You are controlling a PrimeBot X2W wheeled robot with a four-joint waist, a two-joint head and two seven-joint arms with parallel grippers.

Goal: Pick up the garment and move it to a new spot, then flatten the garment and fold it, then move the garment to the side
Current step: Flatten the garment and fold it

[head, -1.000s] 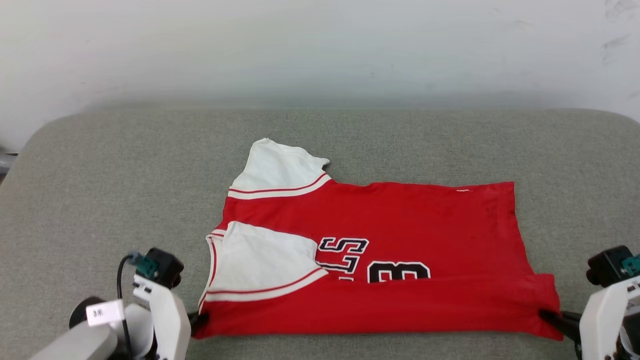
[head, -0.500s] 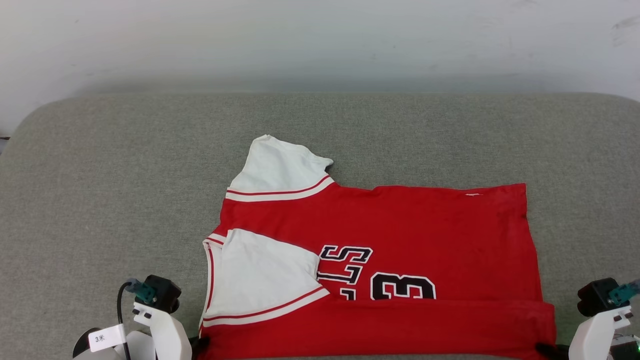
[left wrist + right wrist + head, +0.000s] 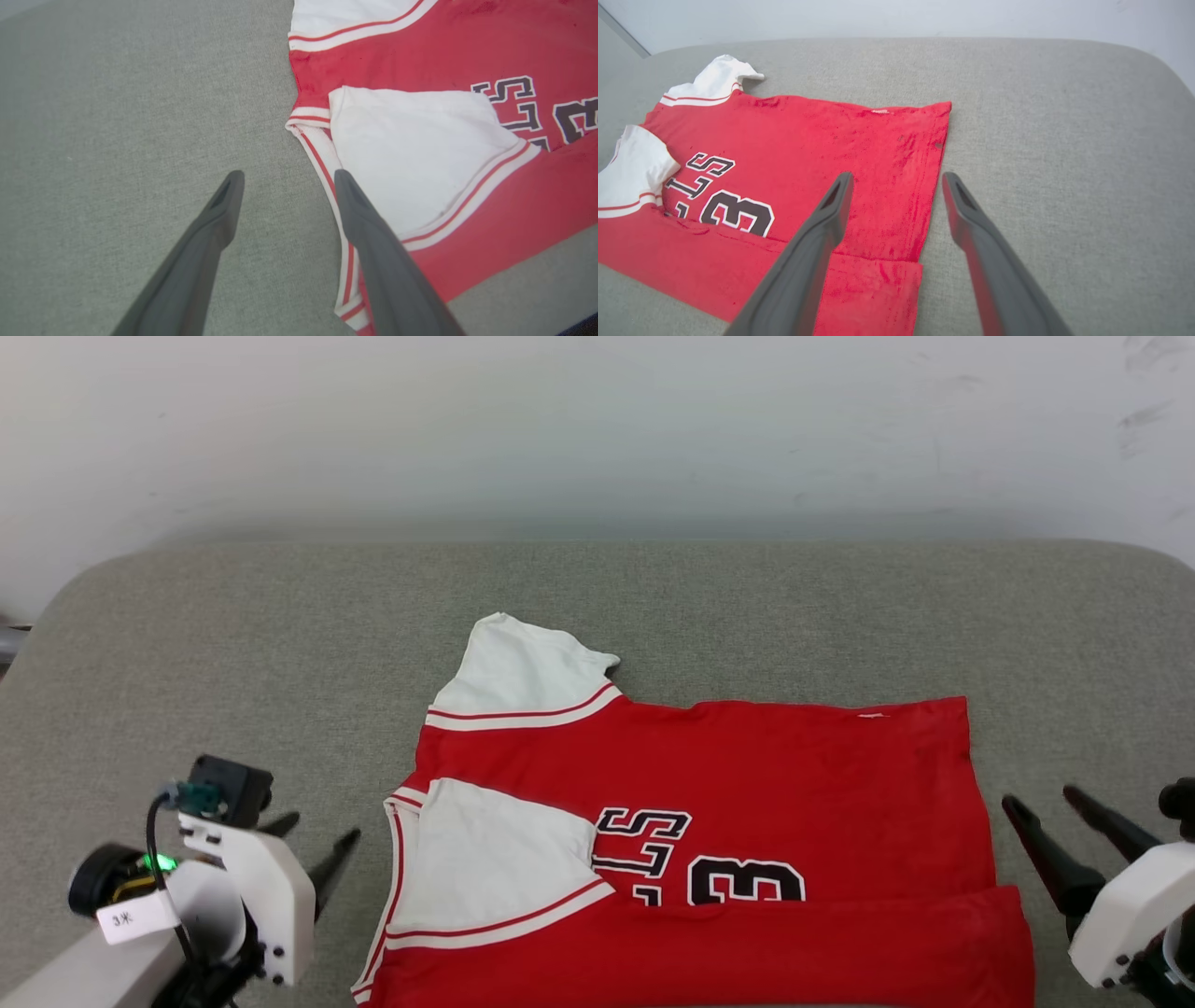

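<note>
The garment (image 3: 747, 775) — red cloth, white panels, blocky black lettering — lies flat on the coarse grey woven cushion (image 3: 653, 588), near edge folded over. Flanking it, the left gripper (image 3: 324, 826) and right gripper (image 3: 1038, 795) have their tapered fingers spread, empty.

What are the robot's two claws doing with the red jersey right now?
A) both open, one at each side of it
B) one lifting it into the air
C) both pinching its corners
A: the left gripper and right gripper stand open beside the jersey, which lies ungripped.
</note>
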